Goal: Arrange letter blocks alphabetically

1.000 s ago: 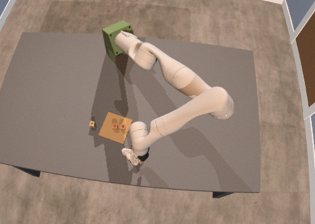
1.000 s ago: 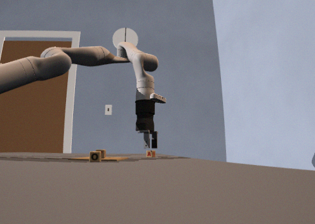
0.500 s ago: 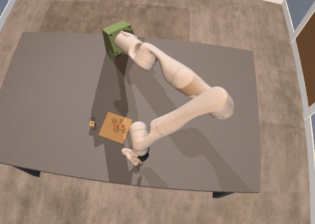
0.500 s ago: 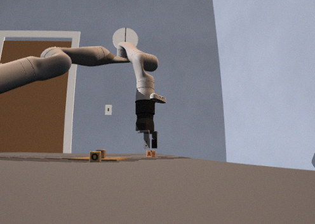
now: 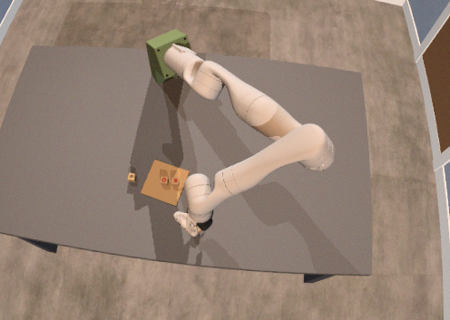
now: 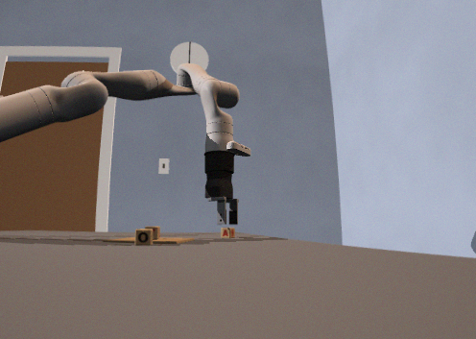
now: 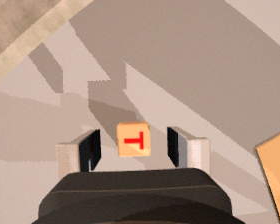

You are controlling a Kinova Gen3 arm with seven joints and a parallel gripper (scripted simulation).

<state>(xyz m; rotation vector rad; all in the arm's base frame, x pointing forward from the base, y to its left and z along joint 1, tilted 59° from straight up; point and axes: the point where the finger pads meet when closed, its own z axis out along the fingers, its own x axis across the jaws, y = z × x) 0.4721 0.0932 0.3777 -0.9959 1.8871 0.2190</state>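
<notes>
The hand [image 7: 132, 149] is wide open and holds nothing. It points straight down and hangs above the desk [image 5: 68, 119], not touching it. From the wrist view, a small block with a red T on top [image 7: 134, 140] lies on the desk right under the hand, in the gap between the two fingers, with a bit of space on each side. The fingers are not touching the block. From the side, the hand [image 6: 226, 211] is a little way above a block with a red A on its side [image 6: 226, 232]. The brown mat [image 5: 156, 189] lies just beside the hand, and the T block is off it. Two blocks with red marks [image 5: 169, 180] sit close together on the mat. One more block [image 5: 132, 178] sits on the desk just past the mat's far edge.
</notes>
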